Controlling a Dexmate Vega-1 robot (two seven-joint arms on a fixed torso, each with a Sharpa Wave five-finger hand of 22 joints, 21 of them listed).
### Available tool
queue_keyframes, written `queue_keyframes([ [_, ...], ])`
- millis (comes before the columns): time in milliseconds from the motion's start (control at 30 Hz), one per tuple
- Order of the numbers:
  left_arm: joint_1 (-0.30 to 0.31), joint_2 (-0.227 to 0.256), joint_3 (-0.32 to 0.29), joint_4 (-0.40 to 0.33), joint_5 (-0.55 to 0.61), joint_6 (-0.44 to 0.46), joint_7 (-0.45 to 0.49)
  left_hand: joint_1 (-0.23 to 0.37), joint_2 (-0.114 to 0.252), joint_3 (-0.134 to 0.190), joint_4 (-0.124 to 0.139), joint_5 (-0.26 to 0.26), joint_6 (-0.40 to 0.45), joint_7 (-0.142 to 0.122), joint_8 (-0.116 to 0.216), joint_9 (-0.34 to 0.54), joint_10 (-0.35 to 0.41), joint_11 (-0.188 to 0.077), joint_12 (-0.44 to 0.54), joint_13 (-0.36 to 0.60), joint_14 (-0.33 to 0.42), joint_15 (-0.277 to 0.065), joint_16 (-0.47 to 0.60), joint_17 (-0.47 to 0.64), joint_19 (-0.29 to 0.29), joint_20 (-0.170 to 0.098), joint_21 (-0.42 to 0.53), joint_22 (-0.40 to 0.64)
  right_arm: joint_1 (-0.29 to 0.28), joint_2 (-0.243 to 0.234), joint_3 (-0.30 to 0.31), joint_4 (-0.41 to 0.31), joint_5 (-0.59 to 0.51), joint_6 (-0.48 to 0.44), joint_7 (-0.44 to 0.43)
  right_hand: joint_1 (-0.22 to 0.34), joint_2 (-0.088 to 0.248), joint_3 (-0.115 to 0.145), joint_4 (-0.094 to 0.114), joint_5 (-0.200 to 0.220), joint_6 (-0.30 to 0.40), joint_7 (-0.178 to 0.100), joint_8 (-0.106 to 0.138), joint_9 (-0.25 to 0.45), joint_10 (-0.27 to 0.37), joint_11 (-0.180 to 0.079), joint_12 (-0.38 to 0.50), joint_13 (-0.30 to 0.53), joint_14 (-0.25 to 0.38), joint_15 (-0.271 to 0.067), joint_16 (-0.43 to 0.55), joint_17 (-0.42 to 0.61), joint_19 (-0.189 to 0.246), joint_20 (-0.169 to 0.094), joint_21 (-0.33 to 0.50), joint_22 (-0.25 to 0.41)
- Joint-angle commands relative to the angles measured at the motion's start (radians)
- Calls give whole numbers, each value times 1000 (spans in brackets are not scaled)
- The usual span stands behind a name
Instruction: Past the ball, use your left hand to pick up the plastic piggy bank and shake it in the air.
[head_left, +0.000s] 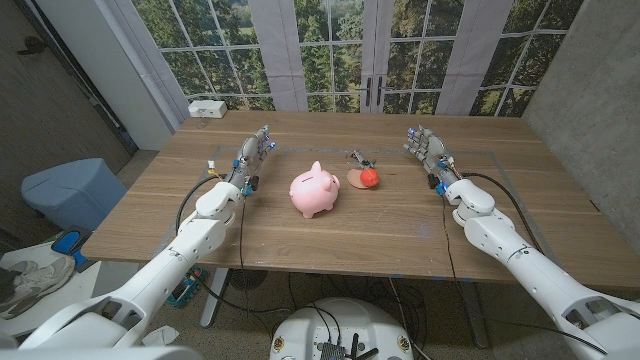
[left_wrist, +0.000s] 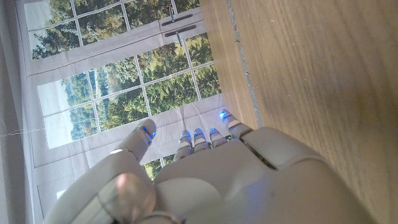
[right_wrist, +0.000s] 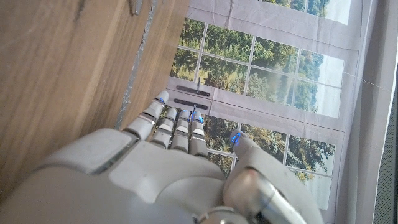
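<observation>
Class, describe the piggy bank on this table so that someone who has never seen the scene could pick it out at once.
Start at the wooden table and look near its middle, between the left hand and right hand. The piggy bank stands there, left of a small red ball. It is pale pink, pig-shaped and much bigger than the ball.

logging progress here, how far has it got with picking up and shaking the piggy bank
Nothing looks done yet. The pink piggy bank sits on the table, beside the small red ball, with nothing touching it. The left hand holds nothing and stands apart from the piggy bank, fingers extended. The right hand holds nothing too. Left to do: reach, grip, lift and shake.
</observation>
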Motion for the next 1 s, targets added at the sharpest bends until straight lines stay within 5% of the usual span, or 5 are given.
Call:
queue_keyframes([
  [33,-23,-19,4,44,5,-29,-15,8,35,6,-2,6,0,-9,5,2,-7,-2,6,3,-7,-73,4,3,0,-91,4,4,16,18,-10,36,2,-7,4,13,21,7,0,4,5,0,5,5,5,0,6,5,4,-82,7,3,8,-73,2,1],
  [233,-33,-14,17,43,41,-38,-2,7,29,-1,-11,5,4,-12,7,2,2,-11,10,3,0,-76,6,2,8,-85,2,4,35,36,-12,73,-6,18,5,12,19,10,0,4,5,2,4,6,7,3,7,4,6,-77,7,0,9,-72,0,1],
  [333,-35,-11,25,36,80,-52,28,3,-5,-23,-39,0,16,-21,11,3,12,-21,12,3,17,-75,8,0,20,-81,-1,4,44,39,-16,88,-18,25,0,13,11,8,-7,2,5,5,5,6,9,7,7,4,9,-64,9,-3,11,-64,-2,2],
  [533,-27,10,48,-14,168,-40,103,-18,-106,-88,-115,-5,48,-45,16,4,24,-35,8,4,76,-47,13,2,60,-56,-9,4,38,39,-11,92,-22,29,-16,51,-32,1,-85,-13,7,33,5,6,19,31,9,2,32,-9,12,-34,34,-12,-10,3],
  [1000,46,76,80,-217,341,79,271,-22,-177,-122,-177,-6,29,-58,11,6,20,-22,4,6,95,-31,8,4,72,-23,-21,6,18,40,4,115,-11,71,-3,61,-39,-4,-113,-19,12,44,7,6,28,43,10,1,41,-2,15,-45,42,-5,-15,4],
])
